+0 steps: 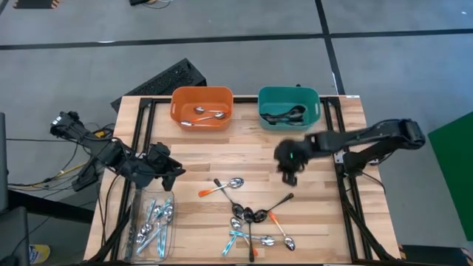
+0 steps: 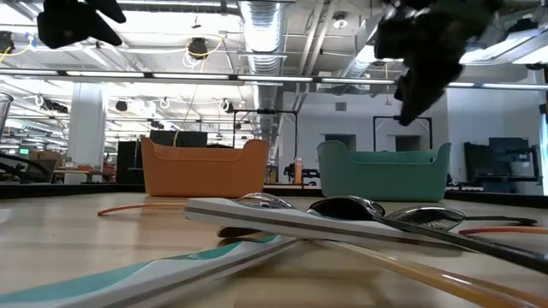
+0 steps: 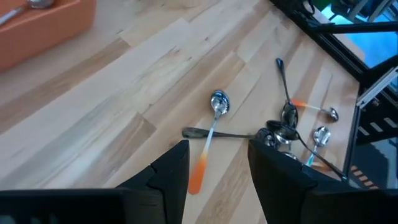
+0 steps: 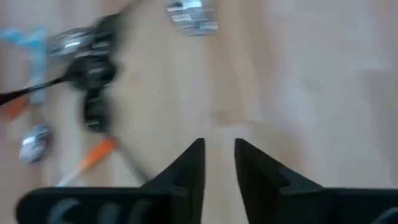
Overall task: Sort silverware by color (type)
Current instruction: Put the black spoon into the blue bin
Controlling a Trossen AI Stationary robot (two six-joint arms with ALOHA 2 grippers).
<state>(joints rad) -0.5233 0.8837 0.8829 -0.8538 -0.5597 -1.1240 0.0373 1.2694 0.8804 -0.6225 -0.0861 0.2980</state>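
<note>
Loose silverware lies in a pile (image 1: 251,218) on the wooden table's near middle: orange-handled spoons (image 1: 222,186), dark spoons (image 1: 279,201) and light-blue-handled ones (image 1: 247,238). My right gripper (image 1: 290,176) hangs above the table between the teal bin (image 1: 288,108) and the pile, open by a narrow gap (image 4: 219,144) with nothing in it. My left gripper (image 1: 171,174) hovers left of the pile, open (image 3: 217,149) and empty, looking over an orange-handled spoon (image 3: 211,124).
An orange bin (image 1: 201,107) at the far middle holds spoons. The teal bin holds dark spoons (image 1: 284,114). A clear tray (image 1: 154,222) at the near left holds several light-blue-handled spoons. Bare wood lies between the bins and the pile.
</note>
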